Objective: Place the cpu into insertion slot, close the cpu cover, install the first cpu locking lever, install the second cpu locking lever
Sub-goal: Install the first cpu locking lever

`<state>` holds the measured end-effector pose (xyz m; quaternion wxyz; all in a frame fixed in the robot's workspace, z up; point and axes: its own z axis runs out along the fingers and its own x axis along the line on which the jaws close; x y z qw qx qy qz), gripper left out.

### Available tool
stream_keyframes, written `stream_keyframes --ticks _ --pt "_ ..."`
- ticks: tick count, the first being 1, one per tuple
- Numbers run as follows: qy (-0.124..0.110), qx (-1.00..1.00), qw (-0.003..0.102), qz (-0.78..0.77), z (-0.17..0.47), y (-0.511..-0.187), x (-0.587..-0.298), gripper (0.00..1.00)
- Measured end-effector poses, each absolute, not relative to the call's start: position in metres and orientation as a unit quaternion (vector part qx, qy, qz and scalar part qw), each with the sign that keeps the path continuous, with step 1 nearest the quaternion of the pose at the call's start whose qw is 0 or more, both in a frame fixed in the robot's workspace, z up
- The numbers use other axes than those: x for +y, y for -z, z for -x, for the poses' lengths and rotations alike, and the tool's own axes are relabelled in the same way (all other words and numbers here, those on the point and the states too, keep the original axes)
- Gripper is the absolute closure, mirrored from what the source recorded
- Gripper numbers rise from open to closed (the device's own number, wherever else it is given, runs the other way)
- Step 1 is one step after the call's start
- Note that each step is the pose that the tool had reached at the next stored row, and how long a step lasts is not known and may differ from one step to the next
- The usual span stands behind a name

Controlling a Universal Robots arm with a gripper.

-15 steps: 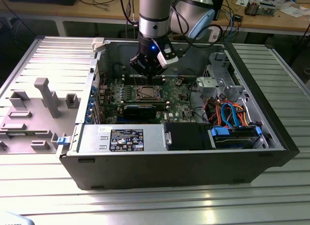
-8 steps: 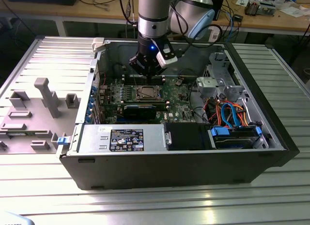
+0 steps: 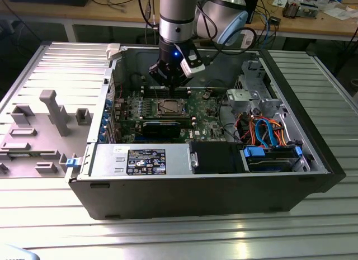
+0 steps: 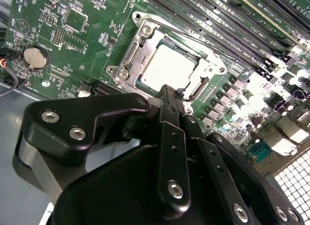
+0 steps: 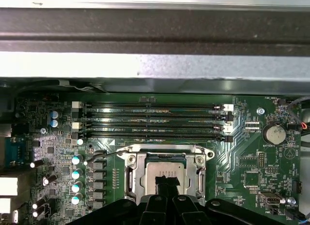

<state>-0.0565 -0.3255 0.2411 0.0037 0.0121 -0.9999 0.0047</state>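
The cpu [image 4: 164, 70] lies flat in the insertion slot [image 3: 169, 107] on the green board, its silvery top showing through the window of the cpu cover [image 4: 130, 58]. The cover lies down flat around the chip. In the first wrist view the cpu [image 5: 151, 172] sits inside the cover [image 5: 131, 175]. My gripper [image 4: 171, 93] hangs just above the near edge of the chip, fingers shut together with nothing between them. In the exterior view the gripper [image 3: 170, 84] is over the socket's far side. A thin wire lever [image 5: 107, 152] runs along one side of the socket.
Long black memory slots [image 5: 155, 121] run beside the socket. A round coin battery [image 5: 274, 134] sits on the board. The metal case wall [image 5: 155, 65] rises close behind. Orange and blue cables [image 3: 263, 131] and a drive cage fill the exterior view's right.
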Motion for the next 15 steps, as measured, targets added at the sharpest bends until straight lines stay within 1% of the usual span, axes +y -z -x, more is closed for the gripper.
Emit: stream_keyframes --ticks 15 --pt "-0.005 -1.000 0.004 -0.012 0.0597 -0.2415 -0.3255 0.89"
